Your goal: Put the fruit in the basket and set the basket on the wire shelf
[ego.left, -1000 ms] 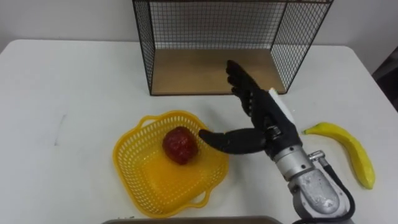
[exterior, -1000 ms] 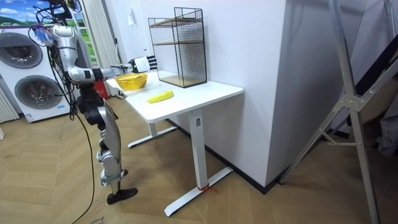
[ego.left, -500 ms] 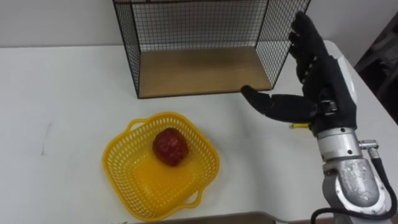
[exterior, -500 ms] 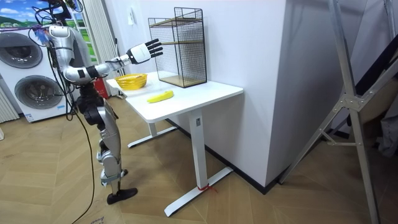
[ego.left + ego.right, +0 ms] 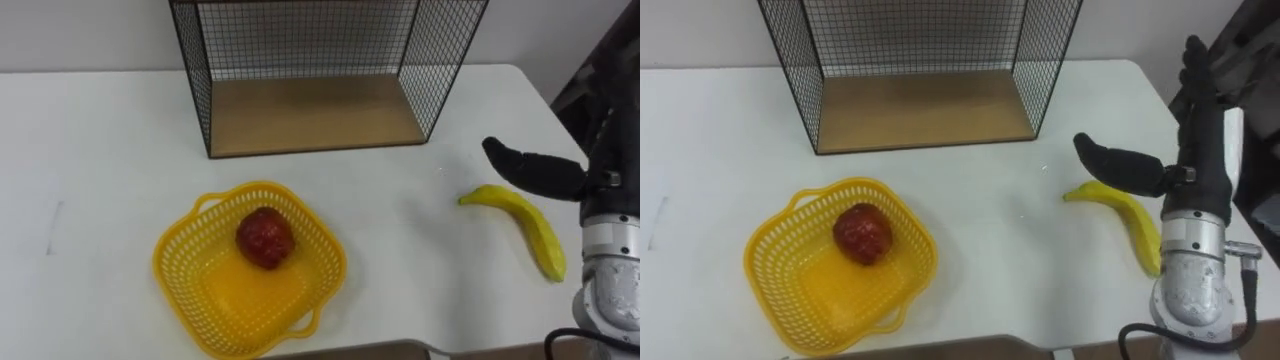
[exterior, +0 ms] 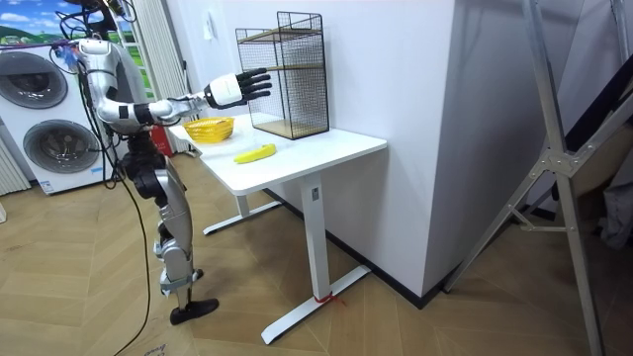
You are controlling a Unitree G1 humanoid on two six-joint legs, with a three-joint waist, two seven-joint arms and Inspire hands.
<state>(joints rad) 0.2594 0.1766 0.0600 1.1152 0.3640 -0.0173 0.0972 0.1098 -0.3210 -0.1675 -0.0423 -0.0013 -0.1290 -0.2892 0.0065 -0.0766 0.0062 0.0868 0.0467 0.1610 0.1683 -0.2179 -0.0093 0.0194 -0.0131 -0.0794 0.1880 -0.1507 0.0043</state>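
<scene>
Moved away from the basket's right rim since a second ago, the right hand (image 5: pixel 545 175) is now being held up near the bench's right edge, higher than before.

In the left eye view, its thumb is being stretched out toward the left, just above the stem end of the banana (image 5: pixel 520 218); whether the two are touching cannot be told. The banana is lying on the white bench (image 5: pixel 90 150) close to the right edge. The yellow basket (image 5: pixel 165 270) is sitting near the front edge, left of the middle, and the red fruit (image 5: pixel 264 238) is lying inside it. The wire shelf (image 5: pixel 310 115) is standing at the back edge, well apart from the basket.

In the right eye view, the hand is being shown open: fingers straight and pointing up, thumb spread wide, nothing being gripped.

In the room view, the robot is being seen standing at the side of the bench toward the room view's left, with its right arm being held out at about the height of the shelf's middle, above the basket. Washing machines (image 6: pixel 49 109) are standing behind it.
</scene>
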